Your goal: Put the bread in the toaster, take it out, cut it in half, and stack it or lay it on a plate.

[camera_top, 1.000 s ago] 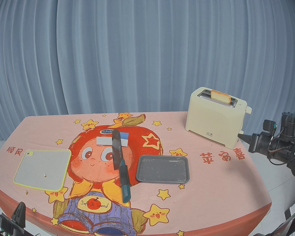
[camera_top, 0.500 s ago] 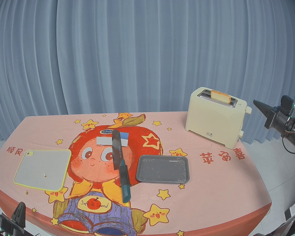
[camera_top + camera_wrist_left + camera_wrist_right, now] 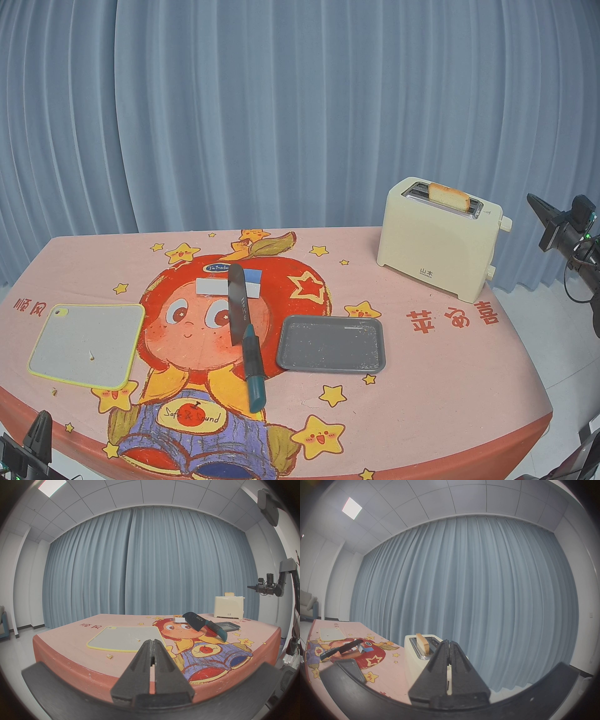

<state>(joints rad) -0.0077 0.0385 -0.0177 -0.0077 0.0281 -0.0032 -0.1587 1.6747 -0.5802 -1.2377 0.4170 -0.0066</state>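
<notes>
bread point(image 3: 449, 196) upright in the toaster point(image 3: 437, 250), at 2 o'clock on the bench point(image 3: 437, 375), browned top edge poking out of the slot. right claw point(image 3: 449, 643) off the bench edge at 3 o'clock of the toaster, at about slot height, well apart from it, fingers pressed together, holding nothing. left claw point(image 3: 152, 642) low past the bench's near edge at 7 o'clock, fingers likewise together and empty. board point(image 3: 87, 344) at 8 o'clock, knife point(image 3: 245, 331) near the middle with its blade over a small white-and-blue block point(image 3: 209, 286), grey tray point(image 3: 330, 370) just at 3 o'clock of the knife.

judged step: pressing the toaster's lever down. bread likely light, dry and stiff at the crust, crumbly inside; easy to crush or snap under a hard squeeze. best taken by the exposed top, one finger on each broad face, near the middle of its length so as not to tip. needs the right claw parted first, then lowered over the slot in line with the slice. gentle closing, straight pull upward. risk: a corner grip tearing off a piece, or the slice slipping back down.
</notes>
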